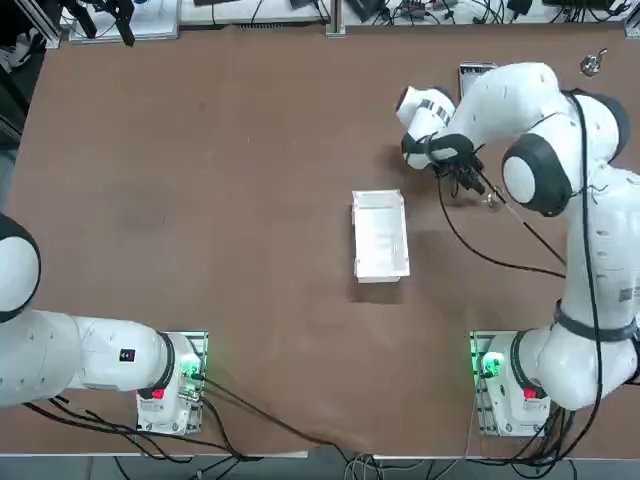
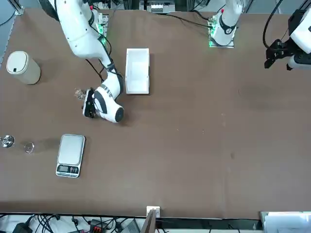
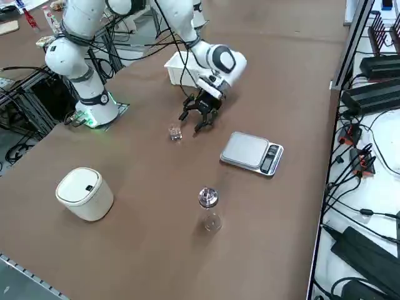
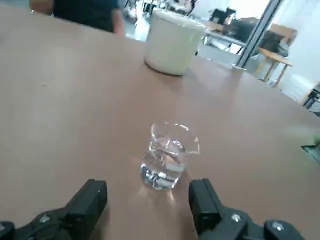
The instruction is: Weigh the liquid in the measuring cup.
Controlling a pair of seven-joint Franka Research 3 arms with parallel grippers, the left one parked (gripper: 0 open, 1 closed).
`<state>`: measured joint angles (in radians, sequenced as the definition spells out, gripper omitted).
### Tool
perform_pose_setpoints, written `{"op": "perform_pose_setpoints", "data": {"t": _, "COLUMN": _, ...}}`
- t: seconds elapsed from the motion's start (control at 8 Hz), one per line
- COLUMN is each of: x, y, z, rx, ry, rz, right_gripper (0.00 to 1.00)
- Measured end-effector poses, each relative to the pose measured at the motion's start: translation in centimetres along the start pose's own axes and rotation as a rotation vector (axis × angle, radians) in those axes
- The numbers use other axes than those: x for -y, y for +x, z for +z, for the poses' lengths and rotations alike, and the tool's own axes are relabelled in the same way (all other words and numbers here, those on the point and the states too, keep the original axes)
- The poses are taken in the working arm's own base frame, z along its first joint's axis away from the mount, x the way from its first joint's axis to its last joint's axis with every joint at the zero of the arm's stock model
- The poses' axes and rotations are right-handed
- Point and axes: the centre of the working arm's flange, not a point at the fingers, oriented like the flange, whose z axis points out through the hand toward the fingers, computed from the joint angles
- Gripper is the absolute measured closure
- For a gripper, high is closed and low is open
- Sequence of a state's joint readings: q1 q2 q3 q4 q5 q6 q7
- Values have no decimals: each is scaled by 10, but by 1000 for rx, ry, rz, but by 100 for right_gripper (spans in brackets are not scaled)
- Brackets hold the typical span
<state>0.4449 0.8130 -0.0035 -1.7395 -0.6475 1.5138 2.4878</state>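
Two fingers of the right gripper (image 4: 148,192) are standing wide apart, gripping nothing; the measuring cup (image 4: 164,162), holding clear liquid, is sitting just ahead of them on the table (image 3: 150,206); judged best: approaching level, centring, closing gently, avoiding slosh

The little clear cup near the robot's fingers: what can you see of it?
The measuring cup is small, see-through and glinting, like glass or clear plastic, with a flared rim and what looks like a pouring lip. Clear liquid seems to sit inside. It stands upright on the brown table, ahead of the right gripper's open fingers, which don't touch it.
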Motion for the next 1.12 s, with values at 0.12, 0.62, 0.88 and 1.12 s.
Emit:
{"op": "perform_pose_setpoints", "data": {"t": 0.12, "x": -1, "y": -7, "z": 10, "rx": -33, "ry": -8, "rz": 23, "right_gripper": 0}}
{"op": "perform_pose_setpoints", "data": {"t": 0.62, "x": -5, "y": -11, "z": 36, "rx": -107, "ry": -55, "rz": 98, "right_gripper": 1}}
{"op": "perform_pose_setpoints", "data": {"t": 0.88, "x": -7, "y": -9, "z": 39, "rx": -137, "ry": -71, "rz": 126, "right_gripper": 1}}
{"op": "perform_pose_setpoints", "data": {"t": 1.12, "x": -9, "y": -10, "z": 45, "rx": -165, "ry": -84, "rz": 164, "right_gripper": 1}}
